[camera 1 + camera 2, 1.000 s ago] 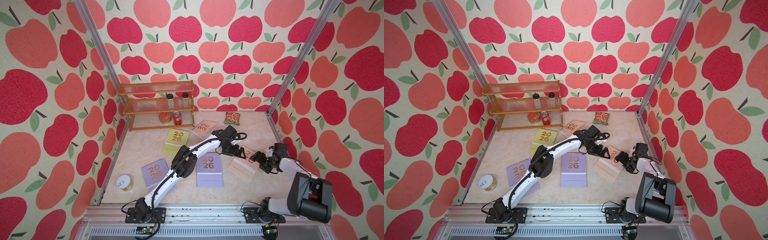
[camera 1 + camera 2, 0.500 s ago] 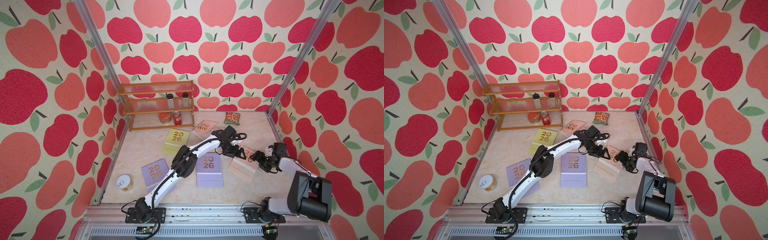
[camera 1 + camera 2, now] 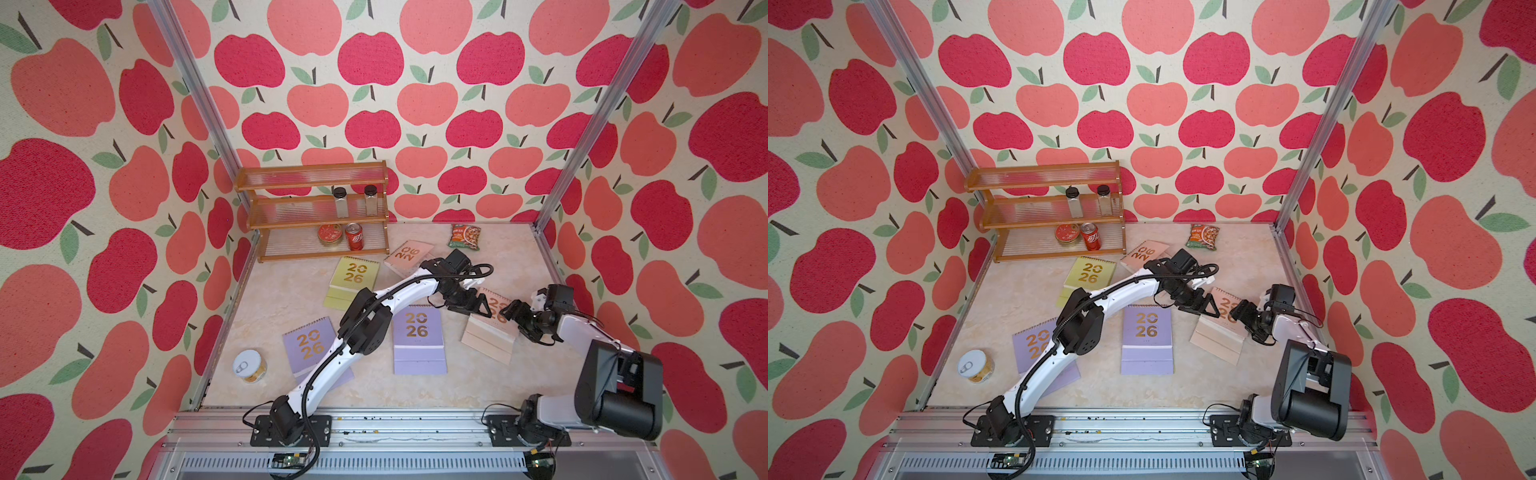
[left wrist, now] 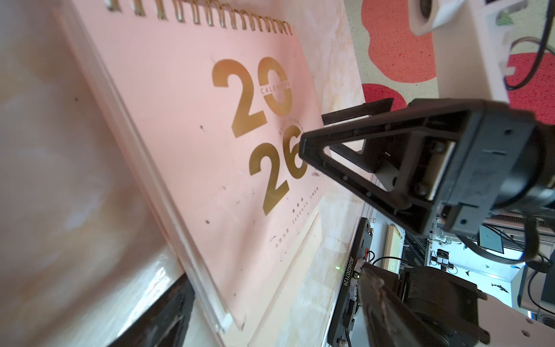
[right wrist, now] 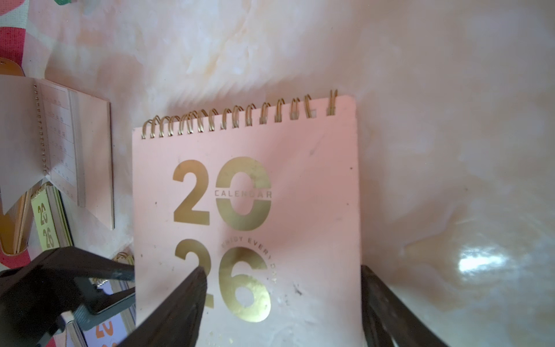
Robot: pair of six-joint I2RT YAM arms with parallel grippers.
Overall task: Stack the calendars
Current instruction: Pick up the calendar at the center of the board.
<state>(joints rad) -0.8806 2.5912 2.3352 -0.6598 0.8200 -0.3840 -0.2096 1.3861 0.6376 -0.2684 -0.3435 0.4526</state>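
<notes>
1. The peach-pink calendar (image 3: pixel 488 338) lies on the marbled tabletop (image 3: pixel 457 390), right of centre in both top views. Its gold "20 26" faces up and its spiral edge points toward the back wall.
2. The left gripper (image 3: pixel 471 305) sits at this calendar's left edge. In the left wrist view its fingers (image 4: pixel 168 312) stand apart, one on either side of that edge, with a gap between the cover and the far finger. Whether the edge is lifted off the table cannot be told.
3. The right gripper (image 3: pixel 513 318) sits at the calendar's right edge with its fingers spread wide. One fingertip (image 4: pixel 303 147) is at the gold "26" on the cover and the other lies beyond the edge, so it grasps nothing.
4. A lilac calendar (image 3: pixel 417 332) lies just left of the peach-pink one, at the floor's centre. A second lilac calendar (image 3: pixel 307 345) lies at lower left, partly under the left arm.
5. A yellow-green calendar (image 3: pixel 354 274) and a second peach-pink calendar (image 3: pixel 409 254) lie above centre, just in front of the wooden shelf rack (image 3: pixel 311 208).
6. The rack's middle shelf holds two spice jars (image 3: pixel 340 201). Its lowest shelf holds a red tin (image 3: pixel 329 233) and a red soda can (image 3: pixel 354 237).
7. A green snack packet (image 3: pixel 465 237) lies by the back wall, at upper right of the floor. A pull-tab can (image 3: pixel 249 365) stands at lower left, near the side wall.
</notes>
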